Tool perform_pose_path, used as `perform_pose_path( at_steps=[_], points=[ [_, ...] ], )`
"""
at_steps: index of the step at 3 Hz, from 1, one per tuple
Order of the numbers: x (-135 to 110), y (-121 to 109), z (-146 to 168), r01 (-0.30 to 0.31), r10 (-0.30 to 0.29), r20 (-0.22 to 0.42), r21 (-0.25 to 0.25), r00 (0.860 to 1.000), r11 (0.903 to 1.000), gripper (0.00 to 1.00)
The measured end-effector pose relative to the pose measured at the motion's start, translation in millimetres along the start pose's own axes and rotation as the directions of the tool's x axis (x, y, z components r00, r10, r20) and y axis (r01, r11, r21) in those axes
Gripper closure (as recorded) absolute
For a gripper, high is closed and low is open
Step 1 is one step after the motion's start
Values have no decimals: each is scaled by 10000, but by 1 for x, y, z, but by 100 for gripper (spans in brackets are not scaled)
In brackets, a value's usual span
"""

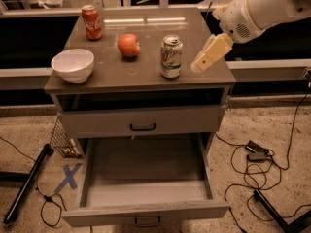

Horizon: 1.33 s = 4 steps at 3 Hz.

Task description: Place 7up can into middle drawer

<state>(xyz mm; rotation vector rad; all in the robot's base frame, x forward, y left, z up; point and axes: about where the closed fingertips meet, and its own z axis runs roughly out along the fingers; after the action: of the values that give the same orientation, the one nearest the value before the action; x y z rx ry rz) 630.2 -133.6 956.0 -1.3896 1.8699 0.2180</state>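
The 7up can, white and green with a silver top, stands upright on the grey cabinet top, right of centre. My gripper hangs at the right of the can, a short gap away, its pale fingers pointing down-left over the cabinet top. It holds nothing that I can see. The middle drawer is pulled fully out below, its grey floor bare. The upper drawer front with the black handle is closed.
On the cabinet top stand a red cola can at the back left, a red apple in the middle and a white bowl at the front left. Cables and a black pole lie on the floor.
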Motion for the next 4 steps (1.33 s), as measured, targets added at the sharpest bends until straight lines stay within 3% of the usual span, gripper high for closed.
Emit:
perform_pose_path(
  at_steps=[1,3,4],
  points=[
    [-3,-15,28,-1070,1046,1231,133,9869,9942,0],
    [-7,-11,84,-2291,2345,2781,-523,9315,9720,0],
    [-16,-17,107,-2553,2618,3684,-672,8920,9645,26]
  ],
)
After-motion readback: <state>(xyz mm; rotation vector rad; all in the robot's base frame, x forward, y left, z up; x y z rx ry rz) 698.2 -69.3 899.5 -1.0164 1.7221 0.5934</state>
